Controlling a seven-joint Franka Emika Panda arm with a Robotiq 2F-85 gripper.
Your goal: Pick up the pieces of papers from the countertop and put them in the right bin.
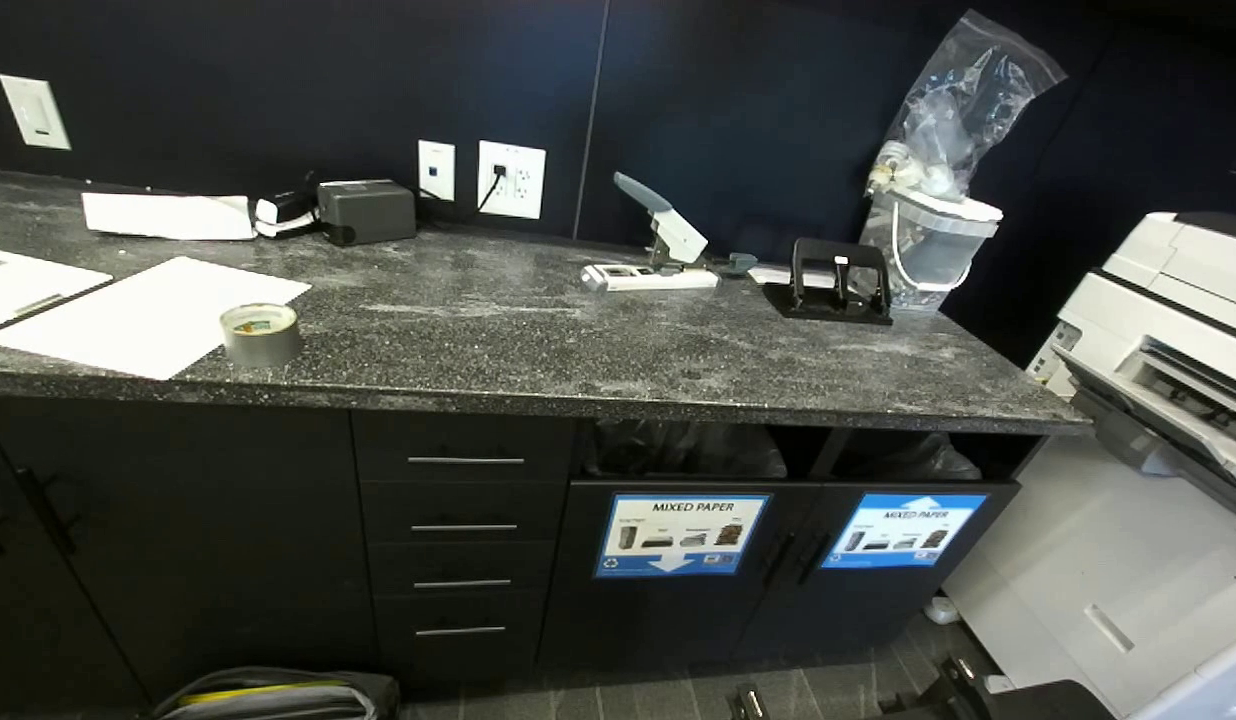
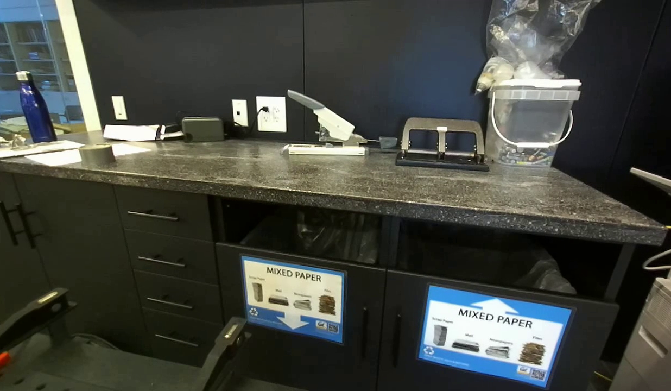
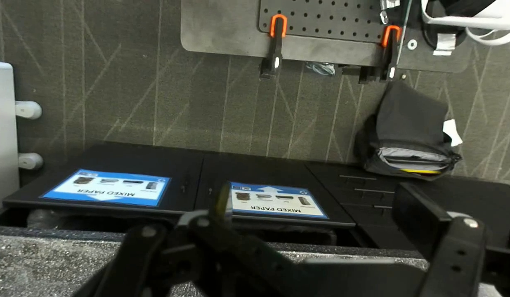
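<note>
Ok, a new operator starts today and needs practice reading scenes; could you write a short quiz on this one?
1. Name the tool standing on the countertop between the stapler and the clear bucket.
2. True or false: the gripper is shut in the wrist view.
3. In both exterior views, the arrow on the mixed paper sign nearer the drawers points: (a) up; (b) down; (c) sideways.

Key: 1, the hole punch; 2, false, it stands open; 3, b, down.
</note>
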